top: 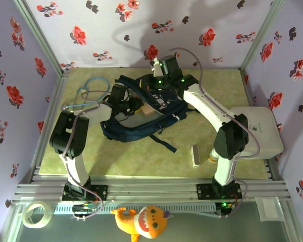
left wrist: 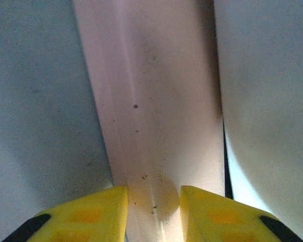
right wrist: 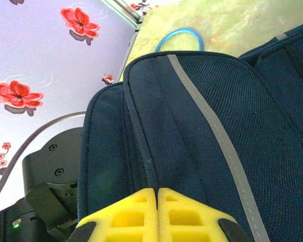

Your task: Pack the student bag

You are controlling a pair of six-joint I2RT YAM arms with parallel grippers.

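- Student bag (top: 129,128) lies about in the middle of the surface (top: 222,85), between the two arms. It is dark navy, and one strap trails toward the near edge.
- In the right wrist view the student bag (right wrist: 202,131) is very close, with a grey stripe along its mesh panel.
- The left gripper (top: 135,106) reaches into the bag from the left side.
- In the left wrist view, the jaws of the left gripper (left wrist: 153,196) stand apart with a gap. A pale strip (left wrist: 151,101) runs through this gap, between two grey-blue surfaces. I cannot tell if the jaws press it.
- A tan flat piece (top: 150,112) shows at the bag just beside the left gripper.
- The right gripper (top: 159,81) is at the far edge of the bag.
- In its own view the right gripper (right wrist: 157,194) has the jaws pressed together. A fold of the bag fabric runs down into the line where they meet, so they seem to pinch it.
- A blue cord loop (top: 93,85) lies on the surface left of the bag, apart from it.
- A white rounded case (top: 265,133) sits at the right edge.
- A small white stick (top: 196,155) lies near the right arm's base.
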